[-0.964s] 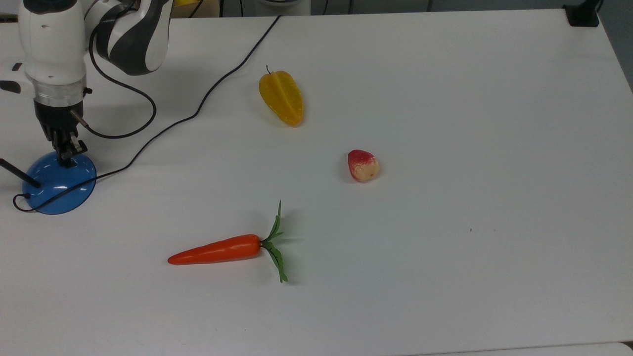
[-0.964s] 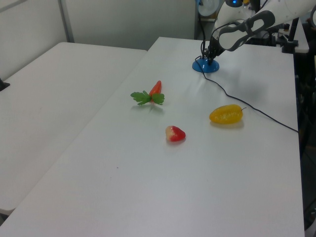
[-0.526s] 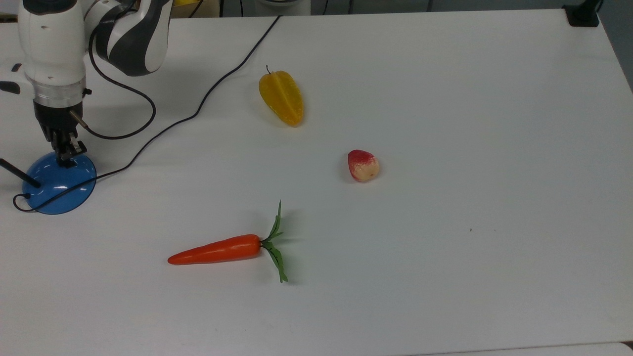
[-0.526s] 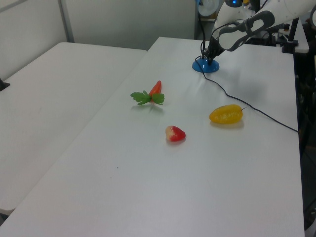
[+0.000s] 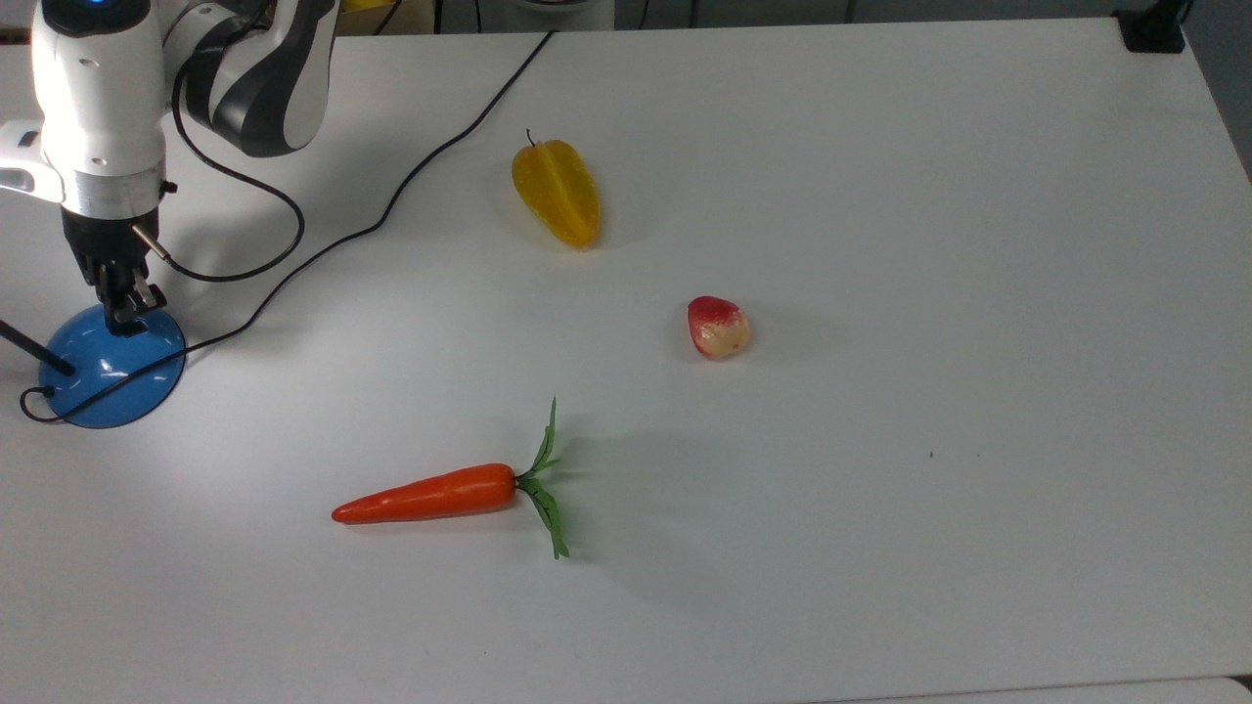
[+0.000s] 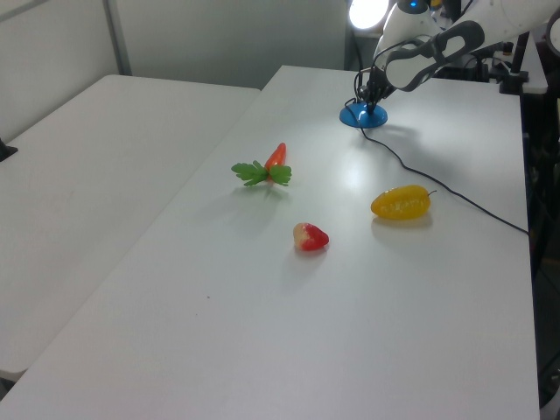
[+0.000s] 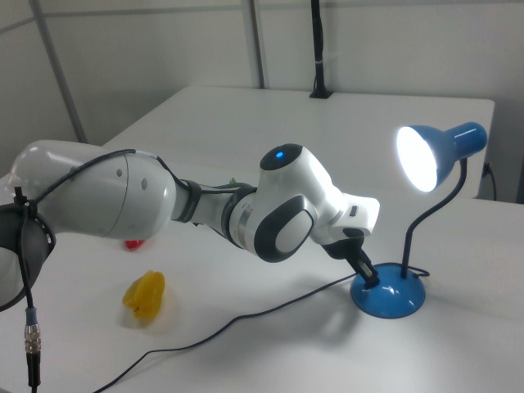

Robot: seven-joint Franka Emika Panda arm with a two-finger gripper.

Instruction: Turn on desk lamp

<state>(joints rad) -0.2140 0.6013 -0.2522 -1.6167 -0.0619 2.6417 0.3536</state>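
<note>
- The lamp (image 7: 391, 291) is lit: in the right view its blue shade (image 7: 434, 155) glows white, so the switch-on step looks done.
- The gripper (image 5: 125, 311) points down with its tip on or just above the top of the lamp's blue base (image 5: 108, 372); I cannot tell whether it touches.
- The jaws look together, holding nothing.
- The lamp sits on the white counter (image 5: 880, 196), directly under the jaws; its thin black stem (image 7: 426, 225) rises just beside them.
- The lamp's cord (image 5: 391, 205) runs away from the jaws across the counter.
- Well apart from the jaws lie a carrot (image 5: 430, 496), a yellow fruit (image 5: 558, 193) and a red-and-cream fruit (image 5: 719, 328).
- No containers are present.
- Judged next move: lift the jaws straight up off the base, without dragging the base or snagging the cord.
</note>
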